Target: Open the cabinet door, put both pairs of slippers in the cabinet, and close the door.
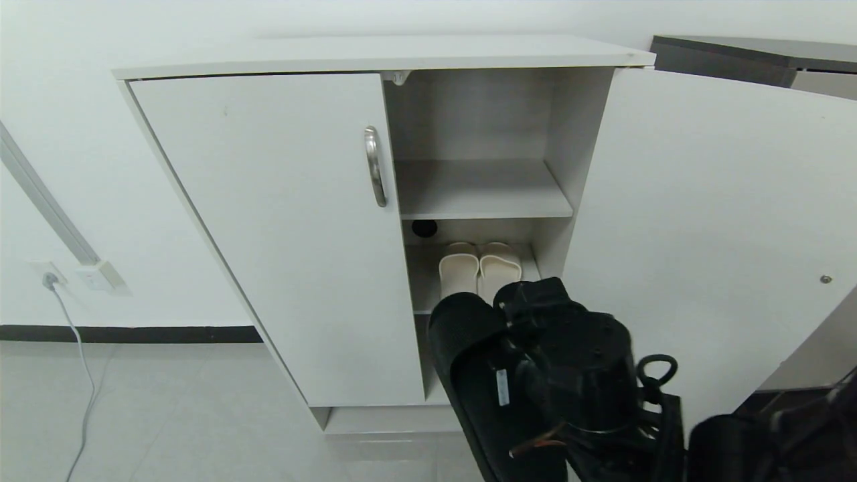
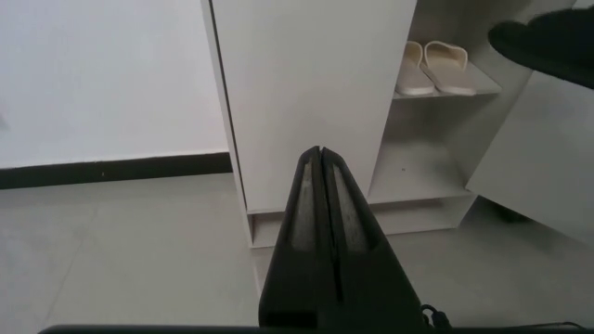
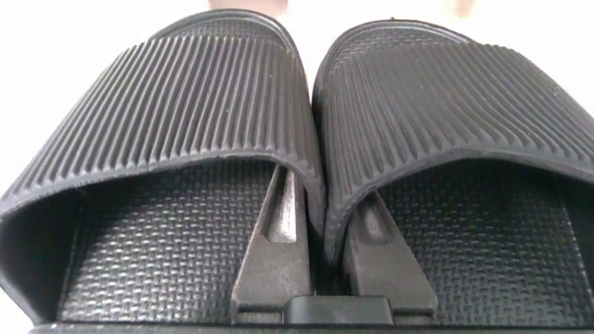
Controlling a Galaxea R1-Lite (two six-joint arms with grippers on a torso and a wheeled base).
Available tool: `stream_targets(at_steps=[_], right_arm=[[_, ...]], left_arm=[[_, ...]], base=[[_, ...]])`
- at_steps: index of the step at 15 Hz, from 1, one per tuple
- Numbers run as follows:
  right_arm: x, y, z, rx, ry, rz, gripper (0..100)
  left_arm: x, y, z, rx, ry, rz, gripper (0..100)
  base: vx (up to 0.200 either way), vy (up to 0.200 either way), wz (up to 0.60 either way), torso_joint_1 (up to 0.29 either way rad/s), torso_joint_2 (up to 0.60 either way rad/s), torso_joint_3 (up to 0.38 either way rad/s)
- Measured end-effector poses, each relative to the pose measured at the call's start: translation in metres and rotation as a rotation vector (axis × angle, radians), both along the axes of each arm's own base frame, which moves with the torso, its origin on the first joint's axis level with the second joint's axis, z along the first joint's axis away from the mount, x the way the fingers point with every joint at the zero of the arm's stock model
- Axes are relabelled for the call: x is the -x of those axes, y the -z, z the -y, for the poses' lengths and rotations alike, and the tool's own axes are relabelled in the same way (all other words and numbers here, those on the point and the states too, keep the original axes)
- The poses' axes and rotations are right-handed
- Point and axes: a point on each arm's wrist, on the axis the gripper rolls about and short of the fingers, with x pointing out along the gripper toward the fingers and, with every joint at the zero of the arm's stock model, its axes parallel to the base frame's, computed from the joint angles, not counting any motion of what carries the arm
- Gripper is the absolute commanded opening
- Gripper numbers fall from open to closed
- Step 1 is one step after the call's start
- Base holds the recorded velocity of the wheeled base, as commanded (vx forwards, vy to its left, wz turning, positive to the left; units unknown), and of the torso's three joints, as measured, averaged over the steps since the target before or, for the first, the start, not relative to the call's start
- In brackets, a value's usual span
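1. Our right gripper [image 3: 323,213] pinches the pair of black rubber slippers [image 3: 213,111]. One finger sits inside each slipper, and they squeeze the two inner strap edges together. The straps are covered in thin ribs and curve up like little arches. The soles inside are bumpy.
2. Our left gripper [image 2: 319,162] has its two long flat fingers pressed together, with nothing between them. It hangs low over the smooth grey floor [image 2: 121,250] and points at the cabinet ahead of it.
3. Just past the right gripper stands the tall white flat-sided cabinet [image 1: 375,57]. Its wide white open door [image 1: 703,234] is swung out right beside that gripper. The white shut door [image 1: 268,234] on the other side has a curved shiny metal handle [image 1: 375,166].
4. Deeper in, beyond the black slippers, the pair of smooth cream slippers with round toes [image 1: 479,266] sits side by side on a flat white shelf [image 1: 422,281].
5. We think the door step is done and one pair is in. The black pair must go inside next, and then the door must be closed.
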Motion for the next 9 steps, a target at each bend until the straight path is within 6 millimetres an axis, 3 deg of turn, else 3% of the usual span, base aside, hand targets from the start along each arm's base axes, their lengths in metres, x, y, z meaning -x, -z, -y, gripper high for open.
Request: stream_targets(at_steps=[3, 9], right_arm=[[-0.023, -0.01, -0.033, 0.004, 0.125, -0.071, 0], [-0.054, -0.072, -0.045, -0.001, 0.301, -0.045, 0]], left_arm=[[0.0, 0.0, 0.0, 0.0, 0.0, 0.0, 0], [0.0, 0.0, 0.0, -0.001, 0.0, 0.0, 0]], base=[[0.0, 0.0, 0.0, 0.0, 0.0, 0.0], [0.0, 0.0, 0.0, 0.0, 0.0, 0.0]])
